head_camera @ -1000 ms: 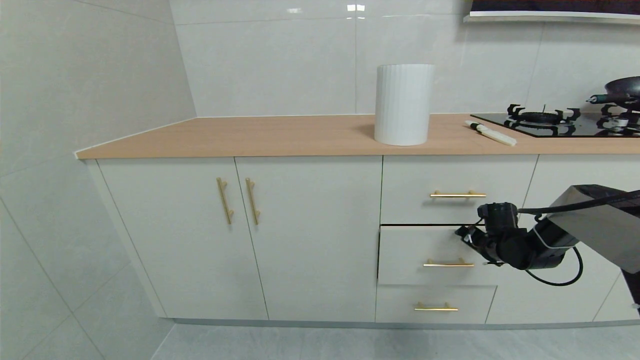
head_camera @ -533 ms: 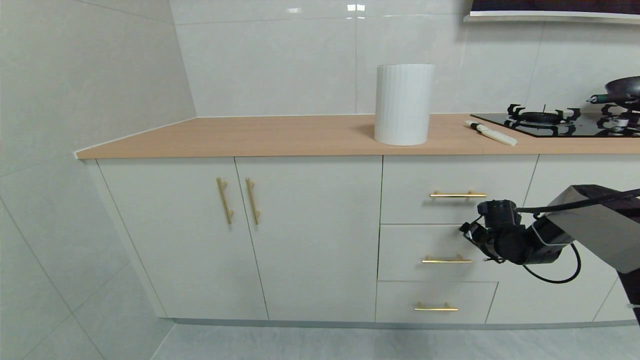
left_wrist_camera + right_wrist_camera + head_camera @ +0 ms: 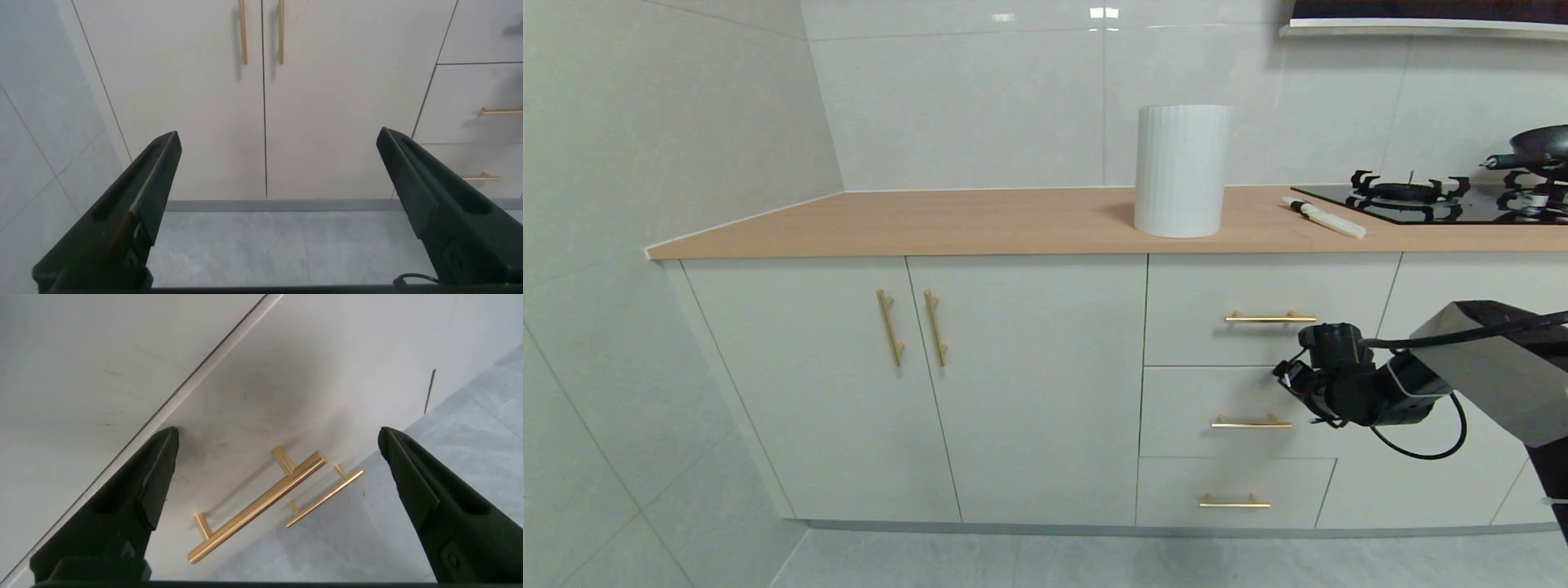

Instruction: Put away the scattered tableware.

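Glossy white wall tiles point(image 3: 956, 98) fill the upper frame. Light wooden countertop point(image 3: 980, 222) crosses mid-frame over white brass-handled cabinets point(image 3: 1029, 384); grey floor tiles point(image 3: 1045, 563) below.

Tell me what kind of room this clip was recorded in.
Most likely a home kitchen: a gas hob with a pan on it, a wooden counter over white cabinets and drawers, and glossy tiled walls.

A tall white ribbed canister point(image 3: 1183, 170) stands near the worktop's point(image 3: 931, 222) front edge; open surface runs from it to the left corner. Rightward, a white utensil point(image 3: 1323, 217) lies just beside the gas hob point(image 3: 1409, 200). The shut middle drawer front point(image 3: 1209, 396) stands just ahead of the right gripper's point(image 3: 1284, 377) spread fingers point(image 3: 135, 502).
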